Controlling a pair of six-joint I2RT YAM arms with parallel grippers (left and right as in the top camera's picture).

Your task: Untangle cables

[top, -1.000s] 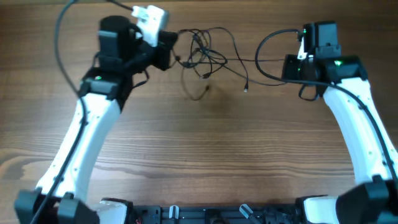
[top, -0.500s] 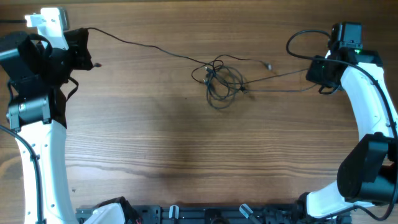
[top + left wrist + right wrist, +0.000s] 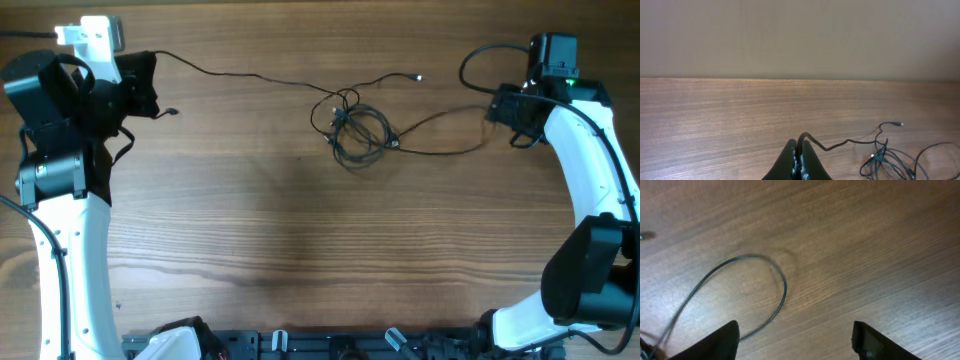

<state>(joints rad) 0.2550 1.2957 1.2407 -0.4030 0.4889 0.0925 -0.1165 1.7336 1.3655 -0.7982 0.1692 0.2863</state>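
Note:
The cables (image 3: 352, 130) are thin black wires knotted into a small tangle on the wooden table (image 3: 300, 250), near its far middle. One strand (image 3: 250, 77) runs left from the tangle to my left gripper (image 3: 146, 92), which is shut on it. In the left wrist view the fingertips (image 3: 792, 150) pinch this strand, and the tangle (image 3: 886, 161) lies at lower right. Another strand (image 3: 445, 150) lies slack on the table toward my right gripper (image 3: 498, 106). In the right wrist view the right gripper (image 3: 797, 342) stands open, a loop of cable (image 3: 771, 267) lying loose beside its left finger.
A loose plug end (image 3: 418, 77) lies behind the tangle. A short plug tail (image 3: 172, 112) hangs by the left gripper. The far table edge (image 3: 800, 78) meets a plain wall. Thicker arm cables (image 3: 480, 60) loop by the right wrist.
The right gripper has opened and let go of its strand, which now lies slack. The left arm swung far left earlier, drawing its strand out, and has since barely moved.

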